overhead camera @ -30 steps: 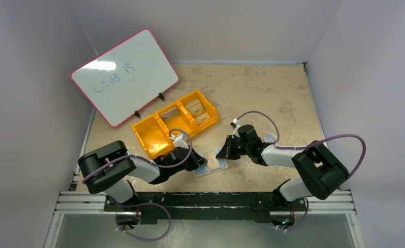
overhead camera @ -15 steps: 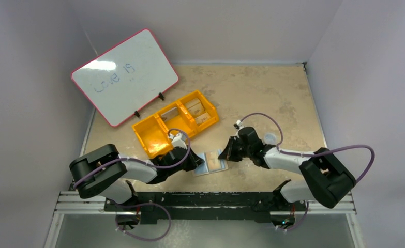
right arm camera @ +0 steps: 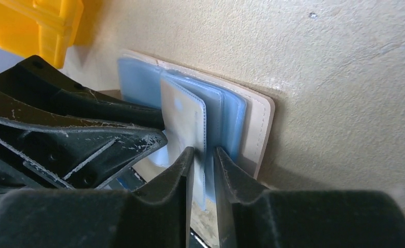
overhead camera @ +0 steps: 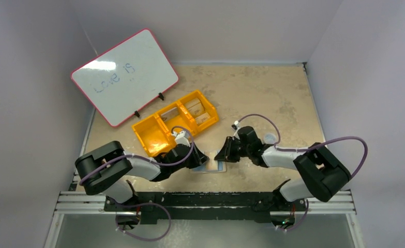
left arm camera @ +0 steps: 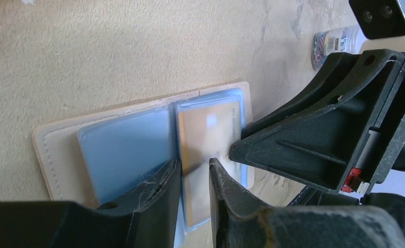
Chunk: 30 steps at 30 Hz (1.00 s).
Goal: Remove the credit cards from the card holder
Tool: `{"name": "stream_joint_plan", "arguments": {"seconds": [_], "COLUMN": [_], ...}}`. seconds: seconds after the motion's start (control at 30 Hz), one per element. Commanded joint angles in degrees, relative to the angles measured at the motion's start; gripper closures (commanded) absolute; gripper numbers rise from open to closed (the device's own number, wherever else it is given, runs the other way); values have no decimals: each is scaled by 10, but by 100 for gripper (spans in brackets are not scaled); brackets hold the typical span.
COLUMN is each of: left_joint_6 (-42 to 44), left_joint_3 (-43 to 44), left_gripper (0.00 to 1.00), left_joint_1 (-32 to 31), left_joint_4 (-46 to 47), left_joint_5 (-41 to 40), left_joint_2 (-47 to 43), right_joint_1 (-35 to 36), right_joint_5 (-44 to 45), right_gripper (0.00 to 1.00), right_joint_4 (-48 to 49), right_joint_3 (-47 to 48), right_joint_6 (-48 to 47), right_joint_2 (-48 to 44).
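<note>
Lying open on a mottled beige tabletop [overhead camera: 262,93], card holder [left arm camera: 122,144]; grey walls [overhead camera: 231,26] around

The tan card holder [left arm camera: 55,144] is lying open flat on the surface [left arm camera: 112,46], light-blue panels facing up, a tan credit card [left arm camera: 208,129] sitting in one sleeve.

Diffuse overhead light, even and bright; glare patch on the whiteboard [overhead camera: 101,65]; soft shadows on the table [overhead camera: 262,93]. Wrist views: nearest foreground blurred, card holder [left arm camera: 55,150] sharp, left view's upper-right corner washed out.
</note>
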Motion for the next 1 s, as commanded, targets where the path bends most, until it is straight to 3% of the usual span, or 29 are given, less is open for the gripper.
{"name": "stream_joint_plan", "arguments": {"seconds": [0.0, 0.07, 0.13, 0.23, 0.33, 0.43, 0.53, 0.6, 0.7, 0.77, 0.8, 0.97], "left_joint_6": [-10, -15, -19, -17, -10, -12, -13, -13, -13, -11, -11, -10], "left_joint_3": [6, -2, -12, -16, -9, -9, -10, -9, -10, -8, -8, -5], "left_gripper": [73, 73, 71, 69, 68, 69, 70, 70, 70, 70, 70, 71], "left_joint_1": [0, 0, -1, -1, -1, -1, -1, -1, -1, -1, -1, -1], "left_joint_4": [9, 12, 12, -11, -33, -33, -33, -33, -33, -34, -34, -31], "left_joint_5": [7, 2, -5, -18, -24, -26, -27, -26, -26, -26, -27, -22], "left_joint_2": [31, 33, 24, 2, -2, 0, 1, 2, 2, 2, 3, 8], "right_joint_1": [1, 1, 1, 1, 0, 1, 0, 1, 1, 1, 1, 1], "right_joint_5": [48, 42, 35, 28, 33, 60, 83, 88, 83, 68, 60, 57], "right_gripper": [83, 96, 96, 74, 73, 93, 100, 83, 78, 94, 97, 100], "right_joint_4": [-42, -45, -39, -40, -40, -60, -81, -105, -110, -88, -70, -63], "right_joint_3": [1, -6, -16, -15, -18, -10, -1, 2, 1, 0, -1, 8], "right_joint_6": [-17, -15, 2, 2, 6, -6, -11, -19, -23, -28, -29, -35], "right_joint_2": [16, 16, 12, 12, 5, -1, -5, -9, -23, -30, -28, 0]}}
